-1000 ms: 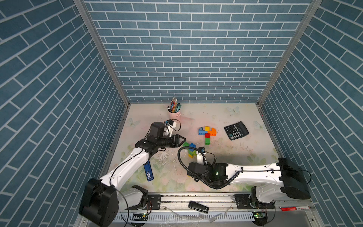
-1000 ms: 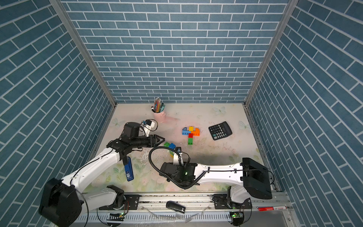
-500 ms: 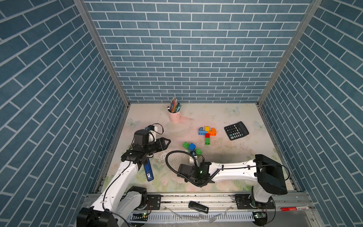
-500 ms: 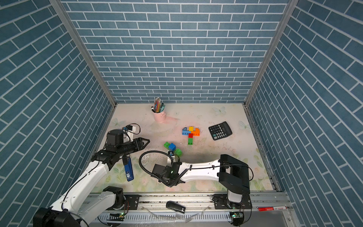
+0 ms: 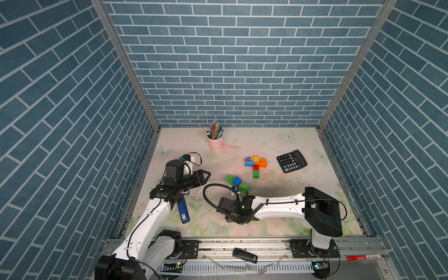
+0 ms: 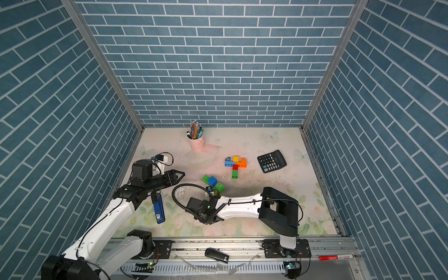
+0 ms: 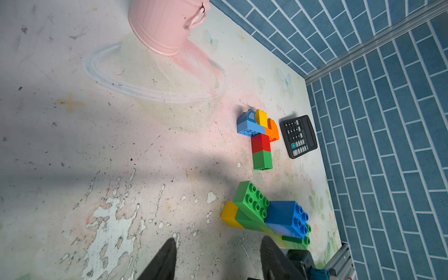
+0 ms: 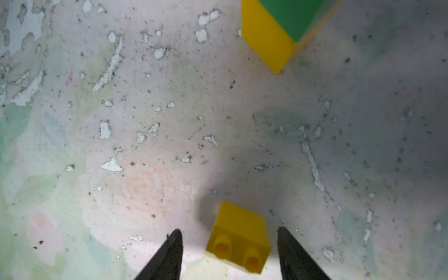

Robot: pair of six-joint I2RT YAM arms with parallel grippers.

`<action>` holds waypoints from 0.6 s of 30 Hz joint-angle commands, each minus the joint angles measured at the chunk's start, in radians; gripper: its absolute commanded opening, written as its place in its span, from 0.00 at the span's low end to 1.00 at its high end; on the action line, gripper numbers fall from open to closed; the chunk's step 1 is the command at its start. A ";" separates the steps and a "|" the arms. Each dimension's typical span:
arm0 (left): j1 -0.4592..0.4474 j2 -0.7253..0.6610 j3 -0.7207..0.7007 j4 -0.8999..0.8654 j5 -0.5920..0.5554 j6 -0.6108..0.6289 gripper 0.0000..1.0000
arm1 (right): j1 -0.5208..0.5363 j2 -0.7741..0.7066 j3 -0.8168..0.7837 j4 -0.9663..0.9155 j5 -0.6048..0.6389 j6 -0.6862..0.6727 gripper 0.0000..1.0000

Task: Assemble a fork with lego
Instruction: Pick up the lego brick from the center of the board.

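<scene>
Both top views show two arms, one pink cup (image 5: 215, 145) stuffed with pens at the back, one calculator (image 5: 292, 160) off to the right, and two bunches of lego (image 5: 256, 165). Bunch one is a joined T-piece (image 6: 235, 165) lying just left of the calculator. Five colours show on it: light blue, yellow and orange across the top, then red and green down the stem. Bunch two is a pile (image 5: 236, 181) nearer the arms, with green, blue and lime bricks showing. The left gripper (image 5: 206, 175) hangs left of the pile, apart from it. The right arm (image 5: 278, 208) stretches across the front of the table with its wrist just in front of the pile, and its fingers can't be made out from up here. One blue thing lies on the table by the left arm.

In the left wrist view, two dark fingers (image 7: 164, 259) are spread wide over bare mat with nothing between them. Ahead sit the pile and, further on, the T-piece, the calculator and the cup. The pile shows one yellow brick, one green oblong, one blue square on top, and lime and green underneath.

In the right wrist view, the right gripper (image 8: 228, 229) has its two fingers spread either side of one small yellow brick (image 8: 238, 238) lying on the mat, two studs facing the camera. There's a gap on each side, so it isn't pinched. A yellow corner brick (image 8: 269, 36) with green on top pokes in at the far edge.
</scene>
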 commanded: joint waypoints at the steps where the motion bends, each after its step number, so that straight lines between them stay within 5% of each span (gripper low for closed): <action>1: 0.008 0.009 0.001 -0.011 -0.003 0.013 0.57 | -0.004 0.030 0.044 0.032 -0.046 -0.078 0.61; 18: 0.010 0.024 -0.001 0.003 0.016 0.010 0.57 | -0.004 0.055 0.102 -0.083 0.006 -0.071 0.50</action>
